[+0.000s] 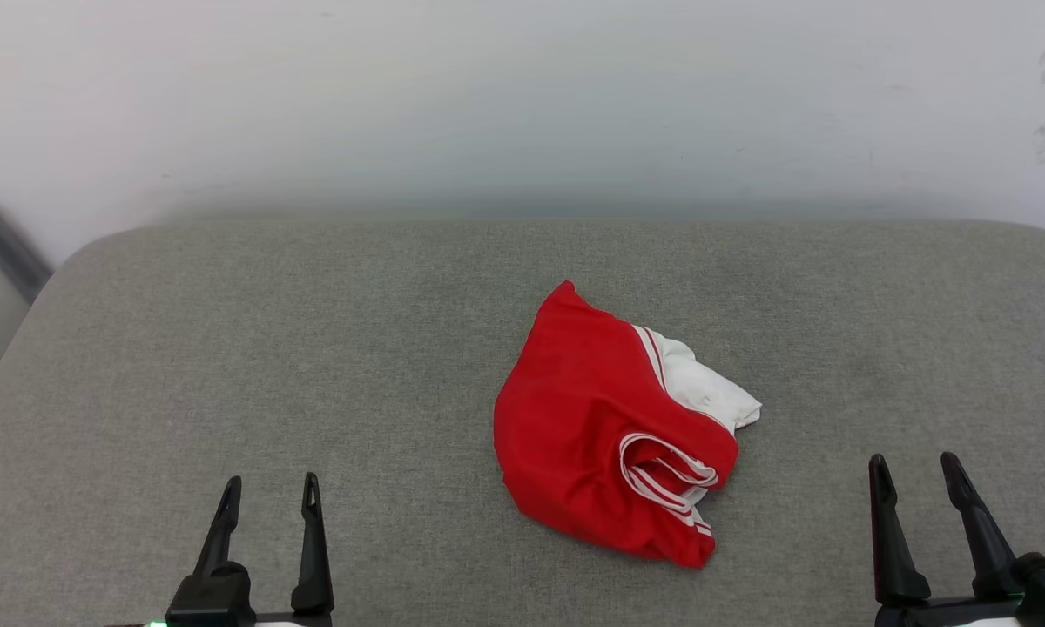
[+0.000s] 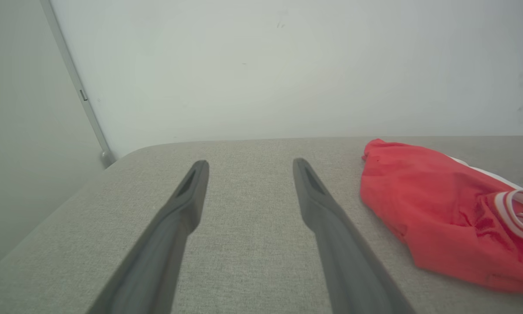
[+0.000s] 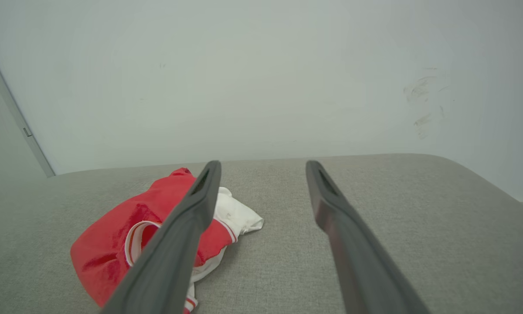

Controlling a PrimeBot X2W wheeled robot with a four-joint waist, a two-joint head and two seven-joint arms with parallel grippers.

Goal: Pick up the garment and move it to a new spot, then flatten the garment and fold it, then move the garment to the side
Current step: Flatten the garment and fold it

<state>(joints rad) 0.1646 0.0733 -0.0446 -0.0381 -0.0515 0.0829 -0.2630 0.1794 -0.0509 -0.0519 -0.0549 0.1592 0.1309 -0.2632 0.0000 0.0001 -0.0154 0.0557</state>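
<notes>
Lying crumpled on grey fabric surface (image 1: 226,348), red jersey garment w/ white sleeve (image 1: 592,427) sits untouched; left gripper (image 1: 270,489) & right gripper (image 1: 914,466) both spread, empty; pick-up, flattening, folding all left.

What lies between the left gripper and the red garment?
Only bare grey cushion separates the open left gripper from the crumpled garment, seen in the head view.
</notes>
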